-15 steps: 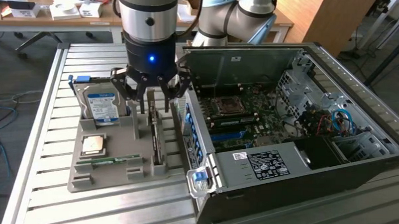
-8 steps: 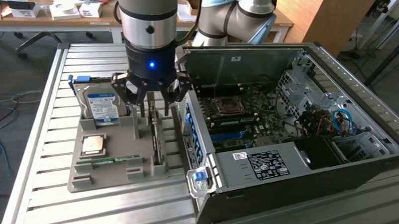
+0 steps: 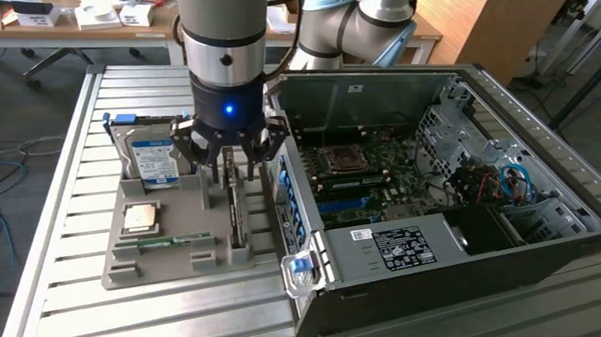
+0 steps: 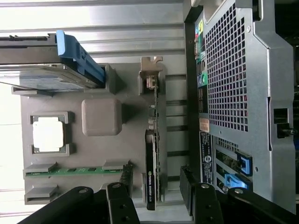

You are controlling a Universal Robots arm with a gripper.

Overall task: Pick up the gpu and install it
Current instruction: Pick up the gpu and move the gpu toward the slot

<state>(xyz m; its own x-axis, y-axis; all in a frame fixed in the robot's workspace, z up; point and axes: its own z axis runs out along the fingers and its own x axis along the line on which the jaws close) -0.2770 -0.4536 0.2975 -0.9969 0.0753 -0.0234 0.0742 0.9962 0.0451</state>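
- Workshop floor and a cluttered wooden desk (image 3: 75, 22) lie at the far side; nearer stands a slatted metal table (image 3: 70, 175).
- On the table, toward the exterior view's left, sits a grey parts tray (image 3: 177, 263).
- At the tray's far left a silver, blue-labelled hard drive (image 3: 153, 160) stands on edge in a blue-tabbed bracket.
- Nearer on the tray lie a square processor (image 3: 140, 218) and then a narrow green memory stick (image 3: 168, 242).
- The gpu (image 3: 236, 217) stands on its long edge in a slot along the tray's right side, running near to far, next to the computer.
- The gripper (image 3: 235, 177) hangs straight down over the gpu's far part, a blue light on its body.
- Its claw is spread wide. In the wrist view one finger (image 4: 119, 198) is on each side of the card, with a gap showing on both sides, so nothing is held.
- To the exterior view's right lies an open computer case (image 3: 538, 244), just beside the tray, its motherboard (image 3: 366, 167) exposed.
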